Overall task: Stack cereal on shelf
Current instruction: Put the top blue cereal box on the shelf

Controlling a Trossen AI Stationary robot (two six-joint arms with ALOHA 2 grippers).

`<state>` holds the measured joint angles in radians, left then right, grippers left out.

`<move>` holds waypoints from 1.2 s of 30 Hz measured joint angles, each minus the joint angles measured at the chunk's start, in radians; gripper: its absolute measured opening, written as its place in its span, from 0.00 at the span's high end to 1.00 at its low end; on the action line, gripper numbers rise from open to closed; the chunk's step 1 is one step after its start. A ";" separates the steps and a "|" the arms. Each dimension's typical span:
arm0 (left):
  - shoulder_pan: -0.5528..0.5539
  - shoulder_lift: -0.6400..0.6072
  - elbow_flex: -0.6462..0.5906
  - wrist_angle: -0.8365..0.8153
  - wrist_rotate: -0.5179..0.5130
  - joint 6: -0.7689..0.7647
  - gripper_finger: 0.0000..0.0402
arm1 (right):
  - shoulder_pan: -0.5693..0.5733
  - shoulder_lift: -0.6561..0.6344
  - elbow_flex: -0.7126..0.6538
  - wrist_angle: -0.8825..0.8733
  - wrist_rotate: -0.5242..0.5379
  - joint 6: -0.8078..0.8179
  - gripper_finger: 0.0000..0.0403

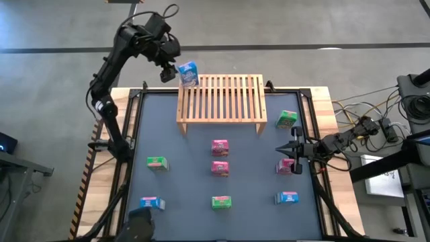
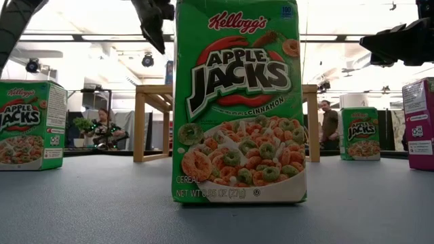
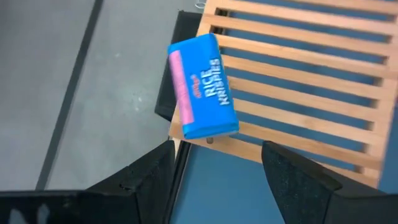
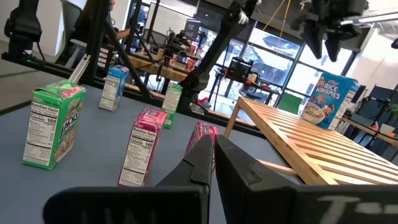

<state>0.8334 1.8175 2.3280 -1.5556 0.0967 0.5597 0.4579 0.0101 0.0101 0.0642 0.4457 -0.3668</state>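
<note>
A blue cereal box stands upright on its base at the far left corner of the light-wood slatted shelf. It also shows in the left wrist view and the right wrist view. My left gripper hangs open above and to the left of it, its fingers clear of the box. Several more cereal boxes, green, pink and blue, stand on the dark tabletop. My right gripper waits shut at the table's right side, beside a pink box.
A green box stands just right of the shelf. Two pink boxes stand in front of it at mid table. A green box stands close to the low camera. Most of the shelf's slatted top is bare.
</note>
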 joint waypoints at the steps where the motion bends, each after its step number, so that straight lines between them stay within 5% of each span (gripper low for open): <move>1: -0.002 -0.009 0.000 -0.002 0.000 -0.010 0.44 | 0.000 0.000 0.000 0.000 0.000 0.000 0.98; 10: -0.009 -0.111 -0.109 0.085 0.116 -0.072 0.45 | 0.000 0.000 0.000 0.000 0.000 0.000 0.98; 15: -0.009 -0.336 -0.495 0.397 0.123 -0.090 0.50 | 0.000 0.000 0.000 0.000 0.000 0.000 0.98; 24: -0.009 -0.727 -1.286 1.282 0.039 -0.269 0.52 | 0.000 0.000 0.000 0.000 0.000 0.000 0.98; 30: -0.008 -0.843 -1.554 1.526 -0.028 -0.300 0.52 | 0.000 0.000 0.000 0.000 0.000 0.000 0.98; 36: -0.008 -0.850 -1.642 1.607 0.010 -0.349 0.44 | 0.000 0.000 0.000 0.000 0.000 0.000 0.98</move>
<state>0.8253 0.9679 0.6862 0.0517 0.1062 0.2105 0.4576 0.0101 0.0101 0.0639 0.4458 -0.3670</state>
